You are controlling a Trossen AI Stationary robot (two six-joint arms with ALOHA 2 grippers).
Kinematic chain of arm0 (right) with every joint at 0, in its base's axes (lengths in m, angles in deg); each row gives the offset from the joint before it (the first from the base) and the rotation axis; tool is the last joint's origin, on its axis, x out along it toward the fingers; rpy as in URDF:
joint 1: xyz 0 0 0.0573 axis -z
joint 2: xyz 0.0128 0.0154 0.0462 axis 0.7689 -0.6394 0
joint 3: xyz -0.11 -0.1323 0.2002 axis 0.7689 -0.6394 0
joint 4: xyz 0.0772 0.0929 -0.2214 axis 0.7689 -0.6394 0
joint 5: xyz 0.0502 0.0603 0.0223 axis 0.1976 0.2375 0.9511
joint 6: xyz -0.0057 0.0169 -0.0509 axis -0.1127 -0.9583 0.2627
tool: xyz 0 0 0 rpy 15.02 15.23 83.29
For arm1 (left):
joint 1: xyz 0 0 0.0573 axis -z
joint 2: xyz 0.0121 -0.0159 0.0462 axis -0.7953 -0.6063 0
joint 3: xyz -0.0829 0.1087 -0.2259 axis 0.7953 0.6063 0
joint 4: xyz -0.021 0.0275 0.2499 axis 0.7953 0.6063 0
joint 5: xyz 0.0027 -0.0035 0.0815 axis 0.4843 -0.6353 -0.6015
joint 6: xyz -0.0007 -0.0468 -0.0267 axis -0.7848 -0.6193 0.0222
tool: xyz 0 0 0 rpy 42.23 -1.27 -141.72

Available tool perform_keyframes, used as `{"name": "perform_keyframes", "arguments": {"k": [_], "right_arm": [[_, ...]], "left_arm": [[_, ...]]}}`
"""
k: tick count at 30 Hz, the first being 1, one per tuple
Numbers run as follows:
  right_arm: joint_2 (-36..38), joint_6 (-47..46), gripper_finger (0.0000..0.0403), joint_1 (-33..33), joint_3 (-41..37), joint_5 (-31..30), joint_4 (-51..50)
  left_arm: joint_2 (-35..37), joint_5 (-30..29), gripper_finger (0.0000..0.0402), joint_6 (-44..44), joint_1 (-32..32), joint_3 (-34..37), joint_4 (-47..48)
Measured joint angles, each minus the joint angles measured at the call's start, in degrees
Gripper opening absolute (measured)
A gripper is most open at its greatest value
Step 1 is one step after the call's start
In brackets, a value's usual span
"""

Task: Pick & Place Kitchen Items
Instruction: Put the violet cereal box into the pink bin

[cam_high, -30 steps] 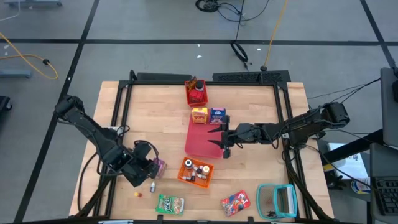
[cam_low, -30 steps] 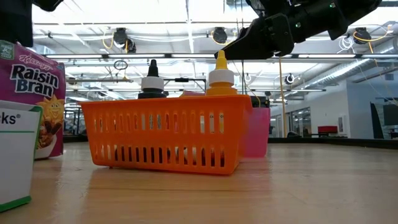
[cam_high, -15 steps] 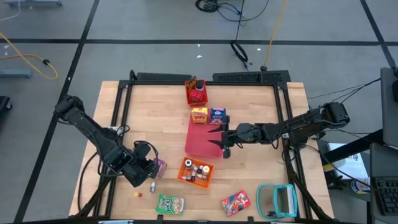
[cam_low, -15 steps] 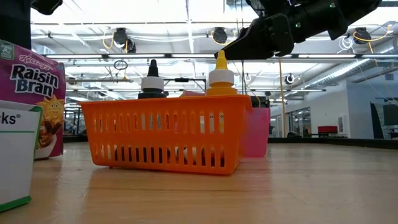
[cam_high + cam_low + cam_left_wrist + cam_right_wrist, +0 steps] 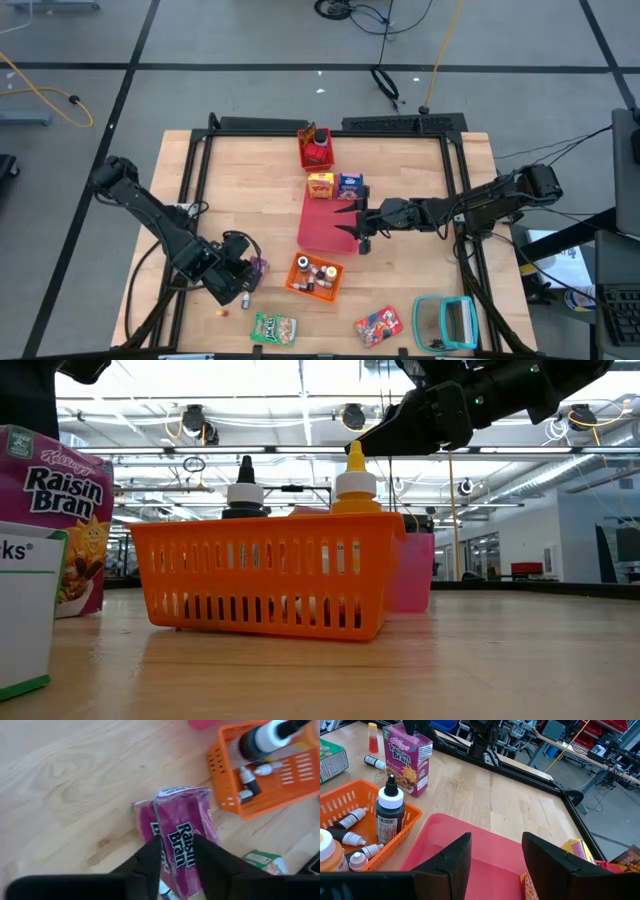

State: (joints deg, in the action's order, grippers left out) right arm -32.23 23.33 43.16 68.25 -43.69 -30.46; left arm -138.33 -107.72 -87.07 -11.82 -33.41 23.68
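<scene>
High view — left gripper [image 5: 243, 277] low over Raisin Bran carton [image 5: 256, 266], arm bent

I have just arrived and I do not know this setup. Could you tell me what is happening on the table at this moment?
The left gripper is gripping the purple Raisin Bran cereal carton, which looks tilted, beside the orange slotted plastic basket holding small bottles. The right gripper hovers open and empty above the flat red mat. A green snack packet and a red snack packet lie near the table's front edge.
</scene>
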Motion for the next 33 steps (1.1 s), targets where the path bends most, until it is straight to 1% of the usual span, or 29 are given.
{"name": "perform_keyframes", "arguments": {"k": [6,7,15,19,23,29,33], "right_arm": [[0.00,-0.66,0.0169,-0.02,0.00,0.00,-0.04],[0.00,-0.67,0.0169,-0.01,0.00,0.01,-0.04],[0.00,-0.80,0.0169,0.00,0.00,0.00,-0.04],[0.00,-0.80,0.0169,-0.01,0.00,0.00,-0.04],[0.00,-0.82,0.0169,-0.02,0.00,0.02,-0.04],[0.00,-0.81,0.0169,-0.01,0.00,0.01,-0.05],[0.00,-0.80,0.0169,0.00,0.00,0.02,-0.07]], "left_arm": [[-0.02,2.73,0.0015,1.18,-0.40,-0.02,1.65],[-0.02,2.91,0.0009,1.12,-0.44,-0.02,2.07],[-0.02,3.72,0.0001,0.72,-1.02,-0.01,2.08],[0.41,4.13,0.0001,1.99,-1.84,-0.09,2.18],[0.35,4.56,0.0000,5.11,-2.90,-2.47,3.50],[0.37,3.73,0.0000,8.87,-5.15,-7.98,10.80],[0.37,2.11,0.0000,13.17,-7.31,-11.15,14.19]]}}
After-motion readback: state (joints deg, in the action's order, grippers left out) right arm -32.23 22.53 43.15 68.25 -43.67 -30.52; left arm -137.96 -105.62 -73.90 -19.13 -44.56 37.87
